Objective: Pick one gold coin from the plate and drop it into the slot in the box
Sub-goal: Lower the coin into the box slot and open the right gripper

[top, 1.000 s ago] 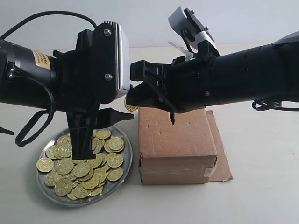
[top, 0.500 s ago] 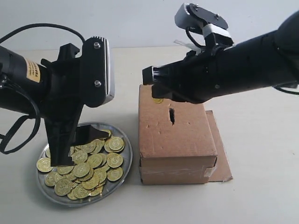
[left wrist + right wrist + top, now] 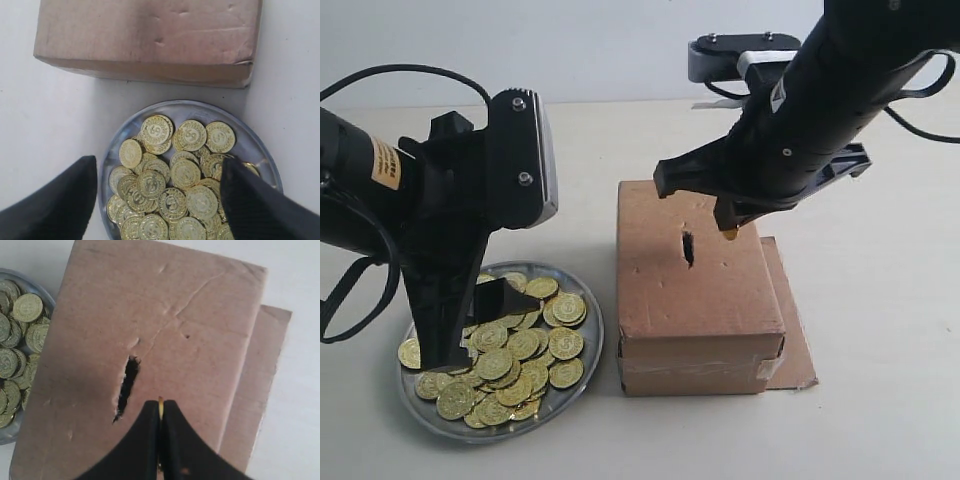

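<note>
**Gold coin point(image 3: 160, 406) held above the box point(image 3: 700, 300), not yet in the slot point(image 3: 687, 247)**

One gold coin is pinched on edge between the tips of the right end effector point(image 3: 160, 412), whose fingers are closed tight on it so that only a thin gold rim shows. It hangs over the top face of the brown cardboard box, just beside the dark, roughly cut slot, on the side nearer the box's flat flap point(image 3: 800, 340). The coin's edge looks roughly in line with the slit, but it is not above the opening.

To the other side of the box, the round silver plate point(image 3: 592, 345) sits on the pale counter point(image 3: 880, 400) with a heap of coins point(image 3: 185, 175) in it. The left end effector point(image 3: 156, 165) hovers low over that heap with its fingers spread wide apart and nothing between them.

By my reading the picking half of the job is done: a coin is off the plate and in a firm grip. What is left is a small sideways shift to bring the coin over the slot, then letting go so it drops in. No coin can be seen entering the slot, and whether any lie inside the box cannot be told.
</note>
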Robot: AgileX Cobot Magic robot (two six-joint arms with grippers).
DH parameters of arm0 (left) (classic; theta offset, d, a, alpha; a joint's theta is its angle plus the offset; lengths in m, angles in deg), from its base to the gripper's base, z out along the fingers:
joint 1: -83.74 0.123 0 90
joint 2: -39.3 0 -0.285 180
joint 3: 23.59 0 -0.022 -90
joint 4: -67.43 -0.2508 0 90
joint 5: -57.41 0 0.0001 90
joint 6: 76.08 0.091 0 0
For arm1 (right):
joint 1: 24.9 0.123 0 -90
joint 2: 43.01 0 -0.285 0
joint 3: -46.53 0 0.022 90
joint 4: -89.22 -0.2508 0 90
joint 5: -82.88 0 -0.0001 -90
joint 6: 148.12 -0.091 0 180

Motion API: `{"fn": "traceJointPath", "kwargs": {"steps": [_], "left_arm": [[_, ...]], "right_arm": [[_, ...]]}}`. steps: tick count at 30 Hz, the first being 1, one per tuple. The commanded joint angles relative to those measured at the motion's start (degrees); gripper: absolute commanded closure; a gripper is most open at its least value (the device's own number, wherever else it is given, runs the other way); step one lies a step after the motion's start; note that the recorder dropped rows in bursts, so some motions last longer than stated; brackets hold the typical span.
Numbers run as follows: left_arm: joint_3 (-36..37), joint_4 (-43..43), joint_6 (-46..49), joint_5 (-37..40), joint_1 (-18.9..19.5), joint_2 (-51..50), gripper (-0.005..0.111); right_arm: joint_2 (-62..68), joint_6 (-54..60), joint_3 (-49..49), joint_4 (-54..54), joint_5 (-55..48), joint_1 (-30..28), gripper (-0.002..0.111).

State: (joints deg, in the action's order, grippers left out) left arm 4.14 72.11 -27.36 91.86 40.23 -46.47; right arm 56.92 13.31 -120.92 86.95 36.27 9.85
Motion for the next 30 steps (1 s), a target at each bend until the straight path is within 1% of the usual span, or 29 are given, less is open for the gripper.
{"fn": "traceJointPath", "kwargs": {"steps": [1,9,12,30], "left_arm": [[0.0,0.5,-1.4,1.8,0.1,0.3,0.04],[0.0,3.8,-1.5,2.8,0.1,0.3,0.04],[0.0,3.8,-1.5,2.8,0.1,0.3,0.04],[0.0,3.9,-1.5,2.8,0.1,0.3,0.04]], "right_arm": [[4.1,0.3,-1.9,-0.9,-0.8,-0.1,0.108],[7.0,0.4,-5.9,-5.9,-0.3,-0.1,0.108],[7.6,0.4,-7.1,-7.2,-0.4,-0.1,0.108],[8.8,0.5,-7.3,-6.8,-1.7,-0.1,0.108]]}}
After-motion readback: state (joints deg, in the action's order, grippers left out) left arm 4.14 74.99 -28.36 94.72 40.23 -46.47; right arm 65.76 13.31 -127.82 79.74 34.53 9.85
